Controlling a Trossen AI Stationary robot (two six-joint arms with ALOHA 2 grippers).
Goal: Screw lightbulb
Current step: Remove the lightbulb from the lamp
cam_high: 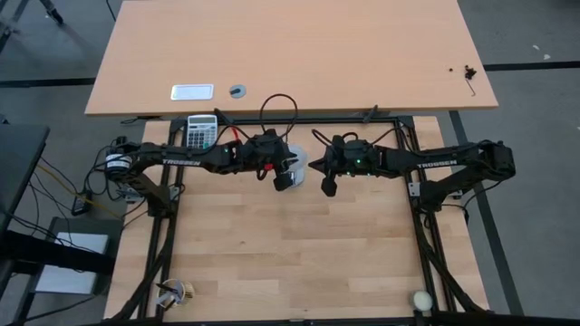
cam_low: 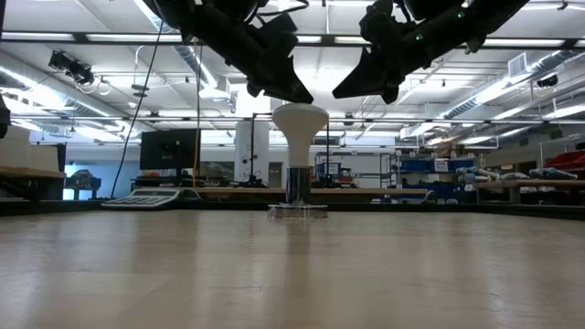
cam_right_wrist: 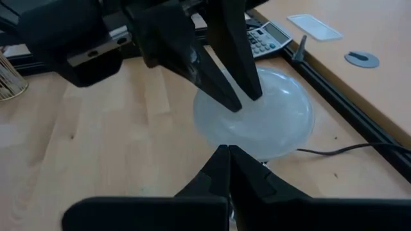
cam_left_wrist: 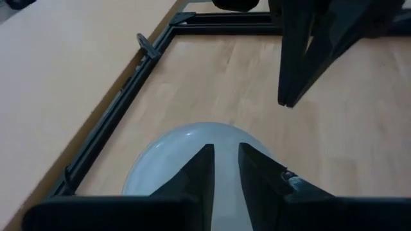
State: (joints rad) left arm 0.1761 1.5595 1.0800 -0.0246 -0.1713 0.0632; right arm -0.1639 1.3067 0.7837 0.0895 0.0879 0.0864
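Lightbulb (cam_low: 300, 128): white dome tapering to narrow metallic base, upright.

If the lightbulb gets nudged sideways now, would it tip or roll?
Probably not: the lightbulb stands upright with its base in the socket. Its smooth dome looks slippery and likely fragile. The left gripper, fingers slightly apart, sits at its top.

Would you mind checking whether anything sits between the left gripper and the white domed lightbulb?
Nothing visible does: the left gripper hangs directly over the white domed lightbulb, fingertips at its top, while the right gripper hovers beside it, shut.
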